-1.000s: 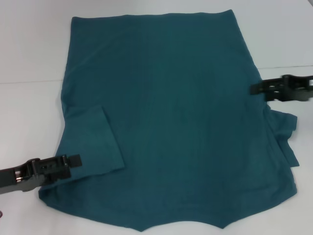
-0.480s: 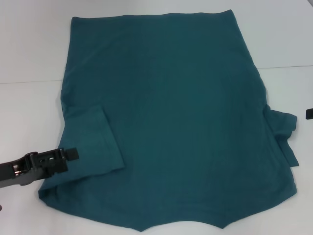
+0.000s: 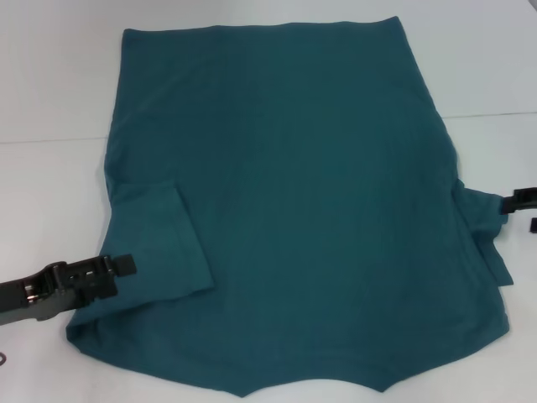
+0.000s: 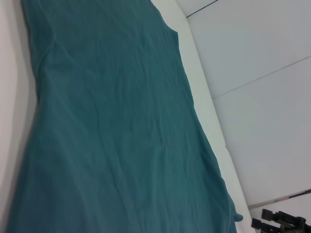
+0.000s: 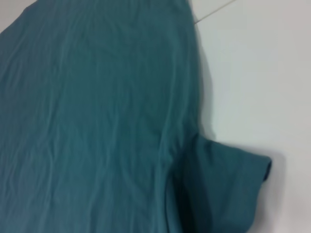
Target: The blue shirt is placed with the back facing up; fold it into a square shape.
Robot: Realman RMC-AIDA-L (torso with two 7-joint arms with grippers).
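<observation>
The blue shirt (image 3: 294,193) lies flat on the white table (image 3: 50,101), hem at the far side and collar toward me. Its left sleeve (image 3: 159,243) is folded in onto the body. The right sleeve (image 3: 485,210) still sticks out sideways; the right wrist view shows this sleeve (image 5: 228,189) beside the shirt body (image 5: 97,121). My left gripper (image 3: 124,265) hovers at the near left edge of the shirt, holding nothing. At the frame's right edge my right gripper (image 3: 524,211) stands open, just outside the right sleeve. The left wrist view shows the shirt (image 4: 112,136) and the far-off right gripper (image 4: 260,219).
A thin seam line (image 3: 495,115) crosses the table on both sides of the shirt. Bare white table surrounds the shirt on the left, right and far sides. A small dark object (image 3: 3,359) shows at the lower left corner.
The right gripper pulled almost out of view from beside the shirt's right edge, then returned lower, next to the right sleeve. The left gripper drew back slightly to the left. The shirt has not moved.
</observation>
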